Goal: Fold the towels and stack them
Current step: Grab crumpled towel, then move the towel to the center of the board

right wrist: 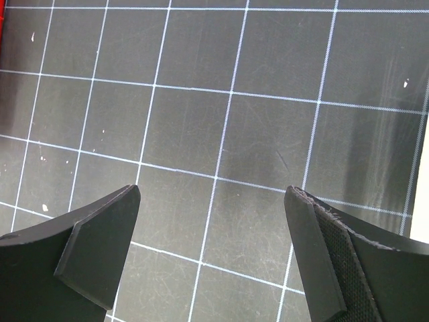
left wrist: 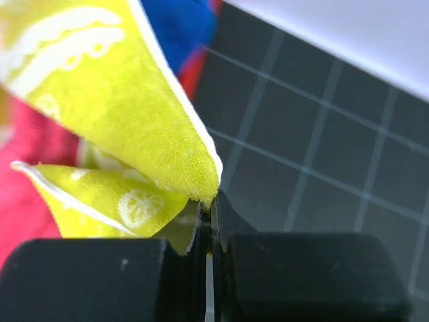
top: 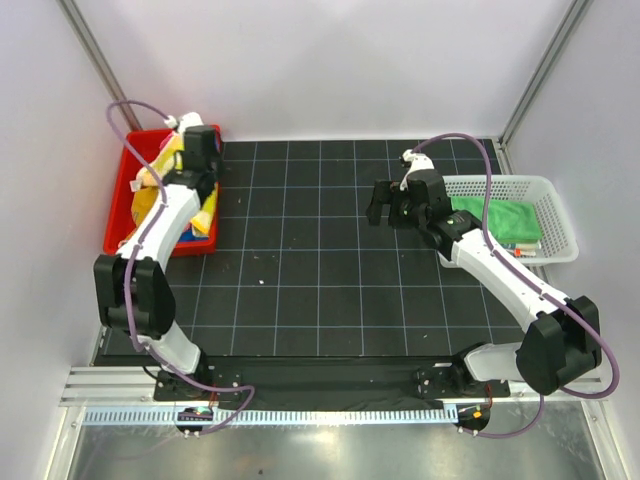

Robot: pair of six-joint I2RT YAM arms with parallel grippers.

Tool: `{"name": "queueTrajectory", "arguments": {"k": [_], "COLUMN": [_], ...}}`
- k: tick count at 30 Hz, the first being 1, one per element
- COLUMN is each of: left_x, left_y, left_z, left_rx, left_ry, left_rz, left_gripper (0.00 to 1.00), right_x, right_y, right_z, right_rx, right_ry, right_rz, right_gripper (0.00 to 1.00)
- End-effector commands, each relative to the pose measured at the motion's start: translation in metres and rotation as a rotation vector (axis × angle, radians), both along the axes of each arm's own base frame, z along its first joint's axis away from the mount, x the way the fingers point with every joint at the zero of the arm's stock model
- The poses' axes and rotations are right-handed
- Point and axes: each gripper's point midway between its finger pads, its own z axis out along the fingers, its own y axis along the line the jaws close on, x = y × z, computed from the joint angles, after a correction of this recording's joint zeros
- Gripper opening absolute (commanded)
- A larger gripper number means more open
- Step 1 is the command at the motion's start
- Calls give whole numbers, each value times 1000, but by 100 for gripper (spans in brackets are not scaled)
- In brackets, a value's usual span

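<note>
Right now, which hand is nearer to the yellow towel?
Left. The left hand is shut on the yellow towel at the red bin; the right hand hangs open over the mat beside the white basket, far from it.

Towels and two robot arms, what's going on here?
The left gripper is shut on a yellow towel above the red bin, where a blue towel also lies. The right gripper hangs open over the black mat, holding nothing. A green towel lies in the white basket.
</note>
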Motion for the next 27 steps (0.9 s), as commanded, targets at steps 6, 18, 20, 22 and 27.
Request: {"name": "queueTrajectory", "arguments": {"k": [6, 18, 20, 22, 27], "left_x": [-62, -212, -234, -266, -296], "left_y": [-154, -313, -325, -344, -349], "left_z": [-24, -80, -84, -83, -93], "left_rx": [-90, -168, -207, -244, -245], "left_ry": [19, 85, 90, 105, 137], "left_rz": [-318, -698, -734, -807, -837], "left_gripper": [0, 0, 0, 0, 15], "right_x": [8, 15, 16, 18, 21], "right_y": [-17, -30, -30, -27, -15], "right_z": [18, 4, 0, -4, -19], "right_rx": [-39, -48, -50, -51, -35], "right_ry": [-78, -49, -40, -31, 18], "right_rz": [-80, -147, -145, -138, -93], "right_gripper": [98, 98, 98, 98, 97]}}
